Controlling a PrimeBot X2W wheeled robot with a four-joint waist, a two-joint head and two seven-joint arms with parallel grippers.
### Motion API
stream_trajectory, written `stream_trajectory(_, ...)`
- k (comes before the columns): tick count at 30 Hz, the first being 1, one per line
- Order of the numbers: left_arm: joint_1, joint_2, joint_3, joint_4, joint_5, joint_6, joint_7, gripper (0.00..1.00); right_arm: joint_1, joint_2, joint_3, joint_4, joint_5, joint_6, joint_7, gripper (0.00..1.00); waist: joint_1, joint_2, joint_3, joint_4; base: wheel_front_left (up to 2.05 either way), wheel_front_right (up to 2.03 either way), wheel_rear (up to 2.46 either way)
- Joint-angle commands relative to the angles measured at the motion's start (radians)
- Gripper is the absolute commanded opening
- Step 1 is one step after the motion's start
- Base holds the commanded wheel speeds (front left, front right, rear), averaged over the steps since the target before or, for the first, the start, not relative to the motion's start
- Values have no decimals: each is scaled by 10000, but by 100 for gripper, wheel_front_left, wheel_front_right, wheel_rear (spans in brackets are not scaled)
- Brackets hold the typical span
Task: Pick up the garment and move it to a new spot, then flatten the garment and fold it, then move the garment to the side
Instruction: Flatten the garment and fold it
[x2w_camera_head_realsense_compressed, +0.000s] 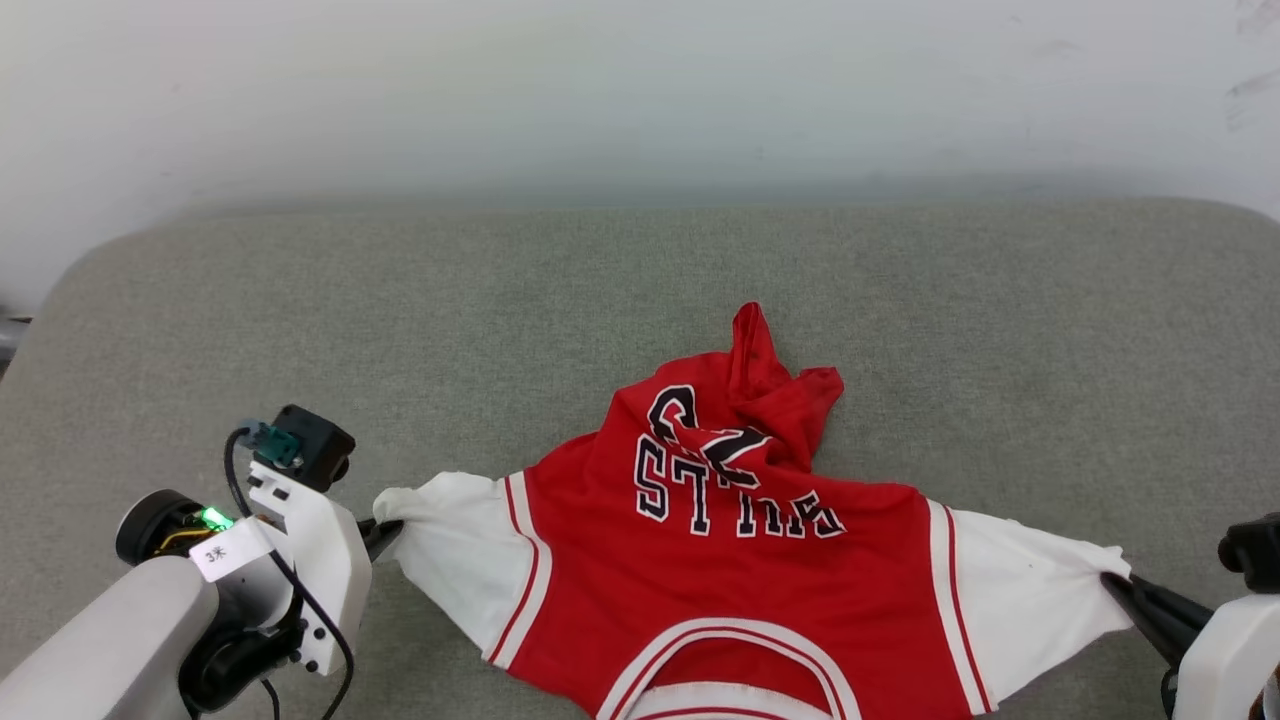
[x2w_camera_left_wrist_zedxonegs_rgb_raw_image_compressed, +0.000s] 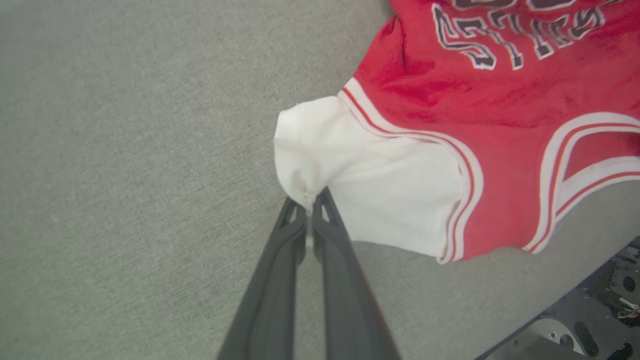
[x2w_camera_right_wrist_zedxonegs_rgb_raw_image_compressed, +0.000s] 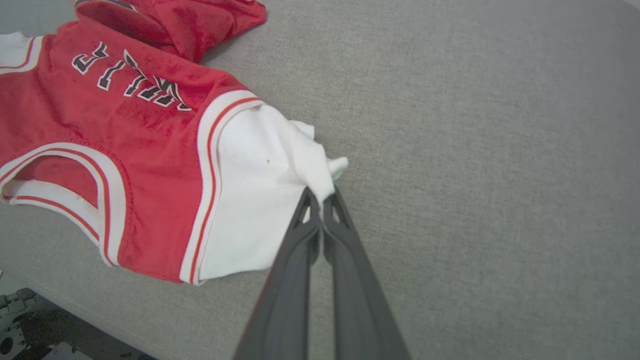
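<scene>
Both grippers hold the garment (x2w_camera_head_realsense_compressed: 720, 590) by its white sleeves. The left gripper (x2w_camera_head_realsense_compressed: 385, 530) has its jaws clenched on the cuff of the left sleeve (x2w_camera_head_realsense_compressed: 450, 560), and the right gripper (x2w_camera_head_realsense_compressed: 1115, 585) has its jaws pinched on the tip of the right sleeve (x2w_camera_head_realsense_compressed: 1030, 600). The wrist views show the same grips, with cloth bunched between the dark fingertips of the left gripper (x2w_camera_left_wrist_zedxonegs_rgb_raw_image_compressed: 312, 200) and of the right gripper (x2w_camera_right_wrist_zedxonegs_rgb_raw_image_compressed: 320, 197).

The red jersey lies spread between them on the grey cloth tabletop (x2w_camera_head_realsense_compressed: 400, 300), near its near edge. The striped collar (x2w_camera_head_realsense_compressed: 730, 670) is nearest the robot. The black, white-edged print (x2w_camera_head_realsense_compressed: 730, 480) faces up and is partly creased. The hem (x2w_camera_head_realsense_compressed: 770, 390) is rumpled into a heap on the far side, so that edge is not flat.

Bare grey surface runs wide on the far side up to the pale wall (x2w_camera_head_realsense_compressed: 600, 100), and also left and right past each gripper. Dark robot base parts (x2w_camera_left_wrist_zedxonegs_rgb_raw_image_compressed: 600, 310) show just beyond the near edge.
</scene>
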Motion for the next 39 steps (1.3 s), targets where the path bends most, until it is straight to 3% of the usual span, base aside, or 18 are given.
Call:
stream_trajectory(1, 212, 111, 121, -220, -53, 130, -168, 0, 79, 59, -116, -148, 72, -11, -103, 0, 0, 0, -293, 69, 0, 0, 0)
stream_trajectory(10, -87, 1019, 1436, -3400, 335, 1343, -1330, 0, -321, -147, -1721, -1860, 528, -11, -154, 0, 0, 0, -851, 143, 0, 0, 0)
stream_trajectory(16, -951, 1055, 2212, -4581, 324, 1610, -1730, 0, -1201, -455, -2456, -2709, 790, -13, 12, 0, 0, 0, -903, 120, 0, 0, 0)
stream_trajectory(23, -2438, 563, 2561, -4547, 489, 1483, -1956, 0, -2794, -869, -2775, -2979, 924, -11, 145, 0, 0, 0, -892, 104, 0, 0, 0)
stream_trajectory(28, -3619, -59, 2577, -3956, 643, 1324, -2129, 0, -4123, -1045, -2388, -2623, 951, -11, 258, 0, 0, 0, -678, 47, 0, 0, 0)
stream_trajectory(39, -7126, -1173, 2523, -1923, 1165, 746, -2142, 0, -8555, -936, -866, -1090, 190, -11, 405, 0, 0, 0, 1378, -112, 0, 0, 0)
